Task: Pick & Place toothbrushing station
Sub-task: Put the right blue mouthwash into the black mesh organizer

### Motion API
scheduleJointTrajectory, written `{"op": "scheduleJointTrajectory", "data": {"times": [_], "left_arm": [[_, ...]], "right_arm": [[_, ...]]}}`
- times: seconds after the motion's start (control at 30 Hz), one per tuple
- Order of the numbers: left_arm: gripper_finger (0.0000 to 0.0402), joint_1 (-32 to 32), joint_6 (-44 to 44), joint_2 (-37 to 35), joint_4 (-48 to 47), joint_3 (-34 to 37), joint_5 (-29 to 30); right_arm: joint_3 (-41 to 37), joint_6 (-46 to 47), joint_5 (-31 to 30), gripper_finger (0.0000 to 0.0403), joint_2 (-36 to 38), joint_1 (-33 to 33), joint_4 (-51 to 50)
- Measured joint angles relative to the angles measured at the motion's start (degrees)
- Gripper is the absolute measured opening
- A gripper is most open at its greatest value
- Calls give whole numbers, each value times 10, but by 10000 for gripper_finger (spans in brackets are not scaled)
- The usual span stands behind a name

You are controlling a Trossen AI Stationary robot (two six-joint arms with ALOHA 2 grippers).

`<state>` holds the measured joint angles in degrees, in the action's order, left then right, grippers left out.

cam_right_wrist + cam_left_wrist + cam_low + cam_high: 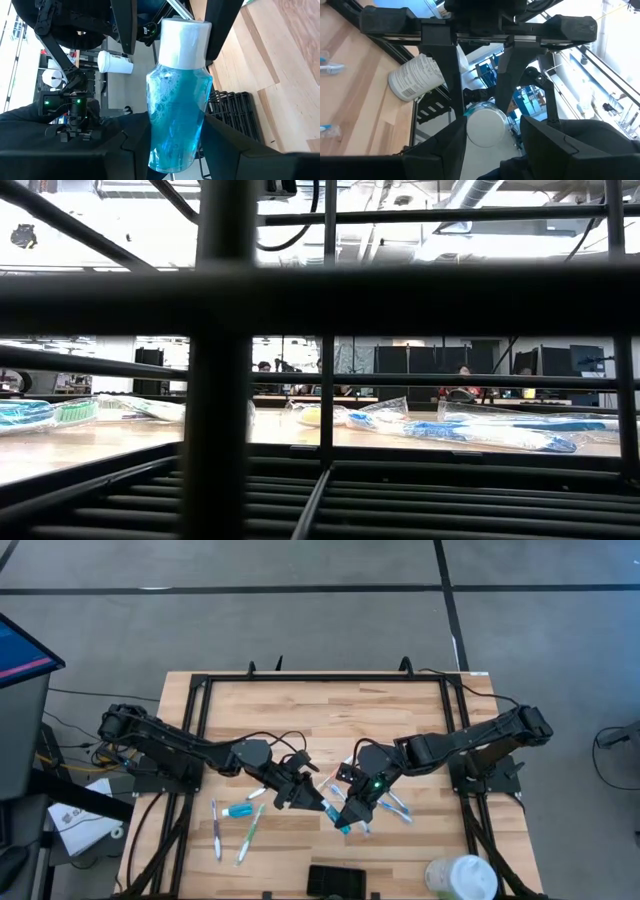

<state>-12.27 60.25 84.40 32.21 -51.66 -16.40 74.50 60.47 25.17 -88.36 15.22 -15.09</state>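
one blue bottle (176,115) in both tools' (338,808) grip, one black station (338,881) apart

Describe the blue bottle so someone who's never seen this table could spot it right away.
Find the wooden table, then where both arms meet near its middle. The bottle is held there in the right end effector: clear, blue liquid, white cap, unlike the slim toothbrushes lying nearby.

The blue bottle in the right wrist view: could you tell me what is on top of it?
A white cap tops the blue bottle, which sits between the right gripper's fingers. Whether the cap is sealed can't be seen.
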Motion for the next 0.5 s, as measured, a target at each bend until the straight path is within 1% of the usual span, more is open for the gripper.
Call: {"op": "scheduleJointTrajectory", "data": {"times": [0.5], "left_arm": [[181, 4, -19, 0, -5, 0, 1]], "right_arm": [[0, 0, -2, 140, 0, 0, -10]]}}
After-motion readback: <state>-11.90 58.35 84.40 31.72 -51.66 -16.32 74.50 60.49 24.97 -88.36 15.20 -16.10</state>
